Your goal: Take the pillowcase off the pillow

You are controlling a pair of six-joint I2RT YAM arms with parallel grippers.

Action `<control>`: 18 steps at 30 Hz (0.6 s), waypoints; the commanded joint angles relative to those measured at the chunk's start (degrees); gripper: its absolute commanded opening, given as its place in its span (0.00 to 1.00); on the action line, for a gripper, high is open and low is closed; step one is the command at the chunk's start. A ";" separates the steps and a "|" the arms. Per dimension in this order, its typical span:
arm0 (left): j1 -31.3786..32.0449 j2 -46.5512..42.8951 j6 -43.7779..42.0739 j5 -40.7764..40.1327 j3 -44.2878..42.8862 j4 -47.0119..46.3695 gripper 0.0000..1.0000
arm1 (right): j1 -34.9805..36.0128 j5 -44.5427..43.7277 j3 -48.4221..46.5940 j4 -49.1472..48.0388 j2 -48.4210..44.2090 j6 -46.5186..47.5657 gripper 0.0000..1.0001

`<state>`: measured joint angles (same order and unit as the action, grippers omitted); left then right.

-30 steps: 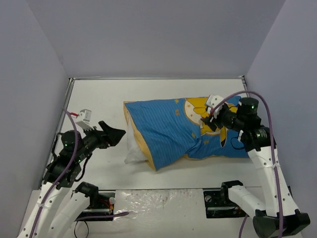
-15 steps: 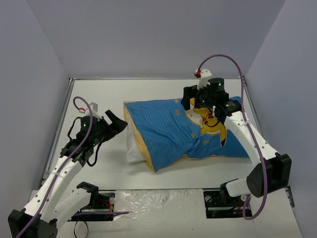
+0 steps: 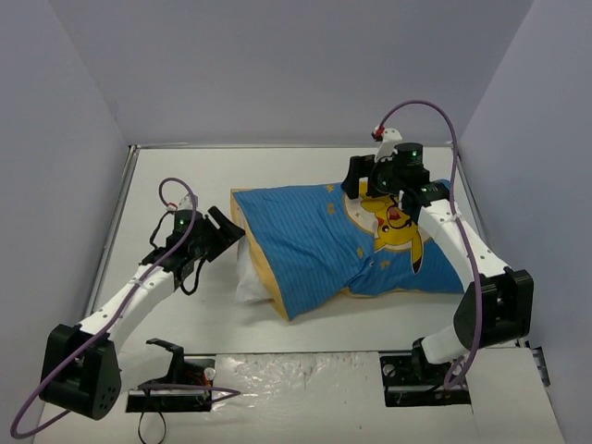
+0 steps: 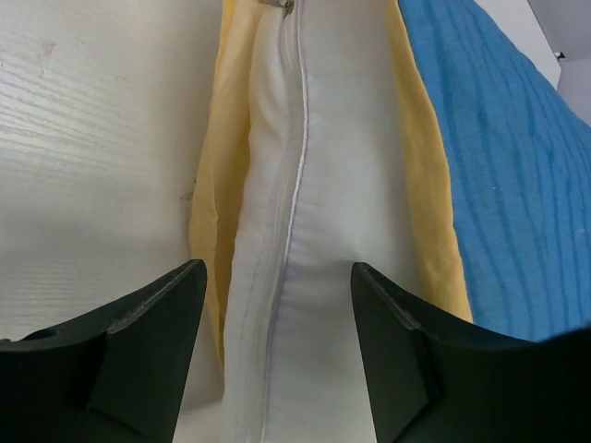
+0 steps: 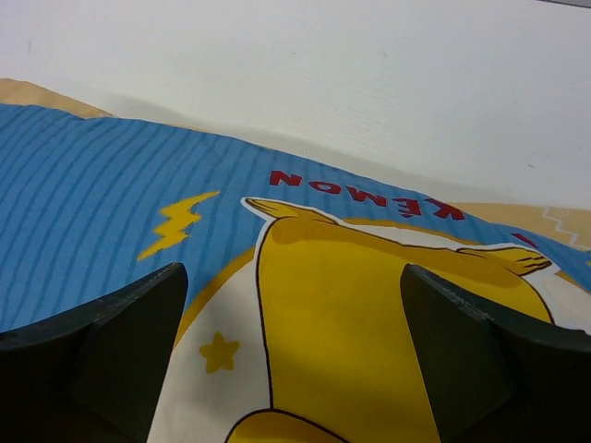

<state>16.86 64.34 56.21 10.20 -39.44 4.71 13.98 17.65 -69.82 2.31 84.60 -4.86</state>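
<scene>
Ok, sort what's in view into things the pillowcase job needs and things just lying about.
For the job:
pillowcase
pillow, white end poking out of the open side
left gripper, open at that end
right gripper, open over the cartoon print

Just there:
table
purple cables
crinkled plastic sheet by the arm bases
</scene>
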 commanded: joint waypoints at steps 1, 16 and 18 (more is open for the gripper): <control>-0.69 -0.09 0.84 1.40 0.59 -7.25 0.63 | -1.76 8.96 0.39 -3.45 -2.60 2.65 0.95; -1.92 20.64 7.16 13.27 -5.03 -27.20 0.83 | -4.04 13.81 1.27 -3.36 -0.22 6.53 1.00; -1.92 21.62 7.69 13.71 -5.82 -29.14 0.79 | -4.05 14.60 1.35 -3.36 0.13 6.88 1.00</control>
<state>14.92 85.49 62.46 21.50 -42.24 -18.83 10.41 29.76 -68.88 0.58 84.58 0.67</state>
